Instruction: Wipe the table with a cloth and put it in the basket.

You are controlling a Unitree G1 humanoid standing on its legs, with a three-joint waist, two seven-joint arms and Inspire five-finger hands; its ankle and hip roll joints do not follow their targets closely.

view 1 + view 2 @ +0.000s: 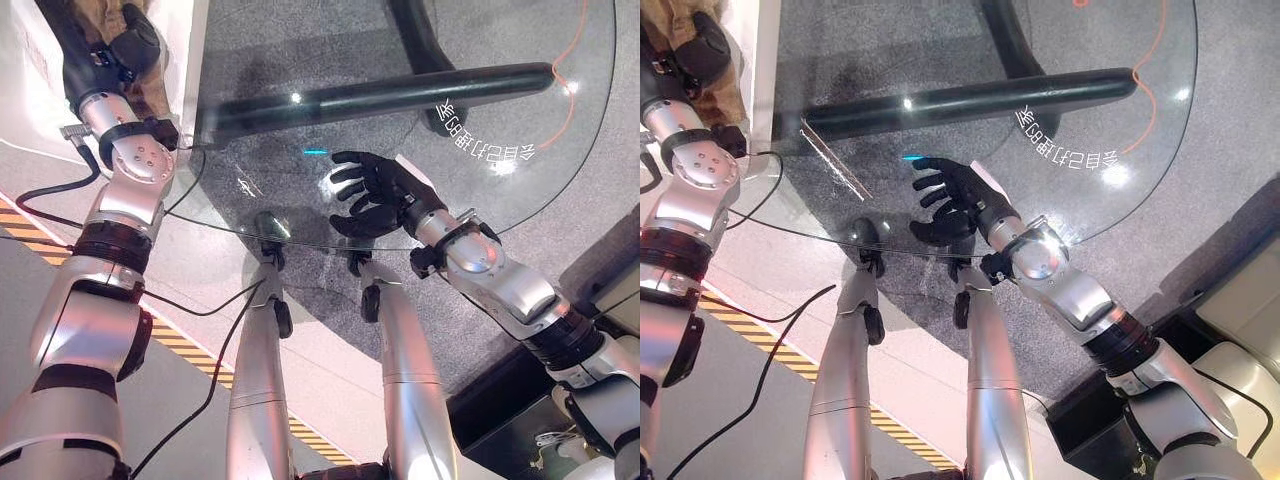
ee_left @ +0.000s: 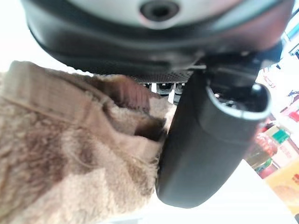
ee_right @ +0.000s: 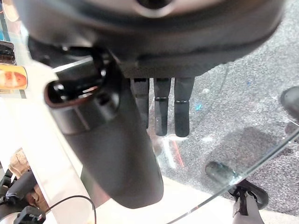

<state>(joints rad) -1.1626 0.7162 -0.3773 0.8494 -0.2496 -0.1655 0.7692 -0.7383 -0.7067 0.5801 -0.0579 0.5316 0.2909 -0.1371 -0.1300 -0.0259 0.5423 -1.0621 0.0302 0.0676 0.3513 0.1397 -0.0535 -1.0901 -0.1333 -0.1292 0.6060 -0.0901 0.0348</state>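
Observation:
A brown fuzzy cloth [image 2: 70, 154] lies bunched by my open left hand [image 1: 118, 52], whose thumb [image 2: 205, 140] is beside it. That hand is at the far left, over a white surface [image 1: 185, 30] on the round glass table [image 1: 250, 60]. The cloth [image 1: 685, 20] shows around the hand in the eye views too. My right hand [image 1: 385, 195] hovers open over the near part of the glass, fingers [image 3: 163, 107] straight and spread, holding nothing.
Beneath the glass a thick black bar [image 1: 380, 92] of the table's frame runs across. An orange line is printed on the glass at the far right. Yellow-black striped tape [image 1: 180, 345] marks the floor at the near left. A dark box [image 1: 1080, 420] stands at the lower right.

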